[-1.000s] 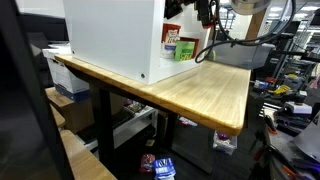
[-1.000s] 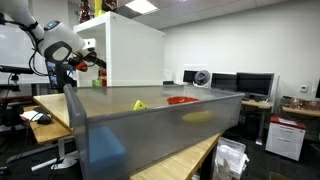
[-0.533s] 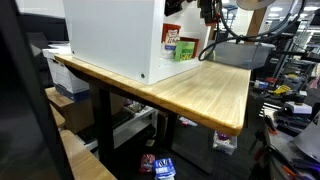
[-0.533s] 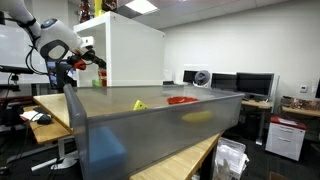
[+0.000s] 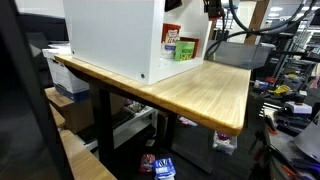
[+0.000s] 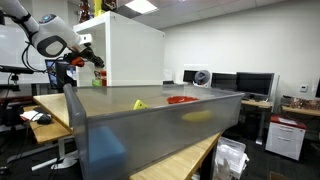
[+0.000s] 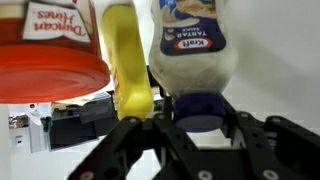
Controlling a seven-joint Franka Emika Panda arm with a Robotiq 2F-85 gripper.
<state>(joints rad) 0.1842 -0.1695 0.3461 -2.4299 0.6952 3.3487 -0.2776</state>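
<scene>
In the wrist view a white Kraft tartar sauce bottle fills the upper middle, label upside down and blue cap at its lower end. My gripper comes in from below with a black finger pressed on each side of that cap, shut on it. A yellow squeeze bottle stands close to the tartar bottle's left side. Left of that is a red Duncan Hines tub. In both exterior views the gripper is at the open side of the white cabinet, where the bottle itself is too small to make out.
The cabinet stands on a wooden table; a red-and-white tub and a green box sit in its opening. A grey bin fills the foreground of an exterior view. Desks and monitors lie behind.
The jaws have closed in on the blue cap. In an exterior view the gripper has shifted slightly up and away from the cabinet opening.
</scene>
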